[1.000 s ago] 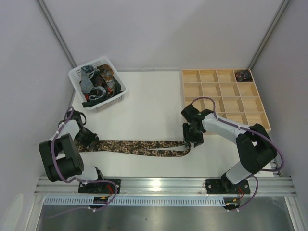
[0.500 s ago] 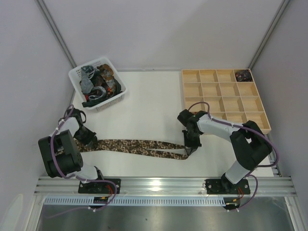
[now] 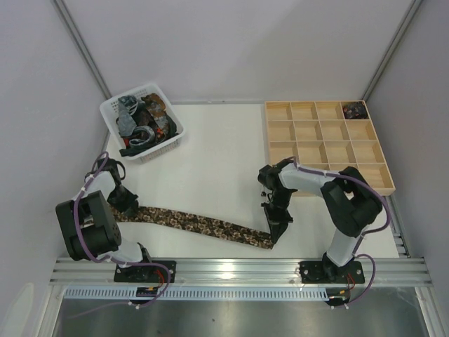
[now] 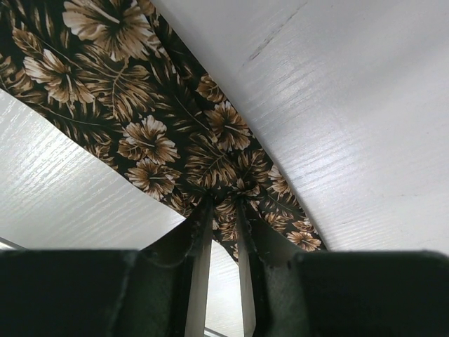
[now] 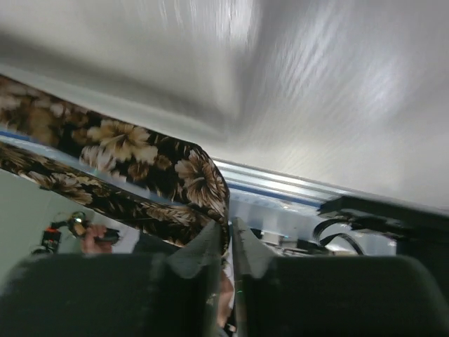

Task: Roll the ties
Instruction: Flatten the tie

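While the left gripper [image 4: 221,208] pinches a spot partway along and the right gripper [image 5: 226,230] the right end of the brown floral tie [image 3: 203,225], stretched along the table's [image 3: 210,154] near edge, rolling looks not yet begun, so one end next needs curling over itself.

The tie [image 4: 175,140] is matt printed cloth, the counter [image 3: 217,161] smooth matt white, the tray [image 3: 326,140] bare wood, the basket [image 3: 161,145] white plastic.
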{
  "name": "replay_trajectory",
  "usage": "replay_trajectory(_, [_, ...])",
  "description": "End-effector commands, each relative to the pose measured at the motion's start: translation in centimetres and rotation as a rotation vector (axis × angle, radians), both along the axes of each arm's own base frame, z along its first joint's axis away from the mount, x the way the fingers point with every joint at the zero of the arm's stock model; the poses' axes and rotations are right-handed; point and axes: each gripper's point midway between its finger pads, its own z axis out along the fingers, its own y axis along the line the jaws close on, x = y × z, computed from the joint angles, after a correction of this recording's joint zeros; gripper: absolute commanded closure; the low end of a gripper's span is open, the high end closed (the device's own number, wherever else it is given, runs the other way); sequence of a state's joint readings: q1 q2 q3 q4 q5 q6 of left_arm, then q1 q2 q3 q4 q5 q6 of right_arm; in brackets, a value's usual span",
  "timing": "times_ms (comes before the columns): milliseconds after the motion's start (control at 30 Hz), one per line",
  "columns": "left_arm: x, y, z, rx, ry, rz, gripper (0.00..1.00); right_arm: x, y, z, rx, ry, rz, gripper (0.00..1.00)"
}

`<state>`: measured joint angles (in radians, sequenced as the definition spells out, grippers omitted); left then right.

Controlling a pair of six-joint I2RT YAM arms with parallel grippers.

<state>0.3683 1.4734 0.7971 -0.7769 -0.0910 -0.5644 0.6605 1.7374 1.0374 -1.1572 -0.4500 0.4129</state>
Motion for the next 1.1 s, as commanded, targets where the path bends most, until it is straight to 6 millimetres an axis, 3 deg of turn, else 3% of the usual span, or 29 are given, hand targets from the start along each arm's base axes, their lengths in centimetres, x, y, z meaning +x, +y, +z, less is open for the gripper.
replay_trajectory(0, [0.6,1.4,0.3,0.071,-0.011,-0.03,0.76,1.7,0.6,0.3,0.035,-0.002,0.055,0.81])
replay_trajectory(100, [0.8,1.3,0.3,0.06,-0.014,-0.036,0.76,4.8,0.8,-0.4,0.001,-0.121,0.107,0.64])
replay_trajectory(167, [0.8,1.1,0.3,0.048,-0.019,-0.044,0.77,7.6,1.6,0.0,-0.005,-0.211,0.128,0.61])
replay_trajectory(233, [0.9,1.0,0.5,0.042,-0.029,-0.056,0.77,9.8,1.8,0.7,-0.033,-0.3,0.155,0.5])
replay_trajectory(400, [1.6,0.6,2.0,0.032,-0.076,-0.085,0.74,12.3,1.7,3.0,-0.049,-0.479,0.156,0.44])
replay_trajectory(533, [2.7,-0.8,3.9,-0.019,-0.195,-0.127,0.69,10.0,3.8,4.3,0.085,-0.536,0.16,0.44])
replay_trajectory(567, [3.0,-1.0,4.2,-0.023,-0.223,-0.13,0.67,8.0,3.6,3.3,0.083,-0.509,0.188,0.44])
replay_trajectory(633, [3.1,-1.4,4.7,-0.036,-0.257,-0.134,0.67,7.7,3.7,3.4,0.094,-0.598,0.176,0.44])
replay_trajectory(800, [2.6,-2.1,4.7,-0.052,-0.264,-0.138,0.66,4.1,3.6,1.5,0.143,-0.685,0.148,0.44])
replay_trajectory(900, [2.5,-2.3,5.1,-0.055,-0.274,-0.132,0.66,3.0,3.4,0.9,0.159,-0.73,0.148,0.44])
replay_trajectory(1033, [2.8,-2.4,5.8,-0.055,-0.294,-0.132,0.66,2.8,3.1,0.0,0.191,-0.778,0.135,0.42])
replay_trajectory(1067, [2.8,-2.4,6.0,-0.056,-0.289,-0.133,0.66,3.3,3.9,0.4,0.236,-0.815,0.127,0.42])
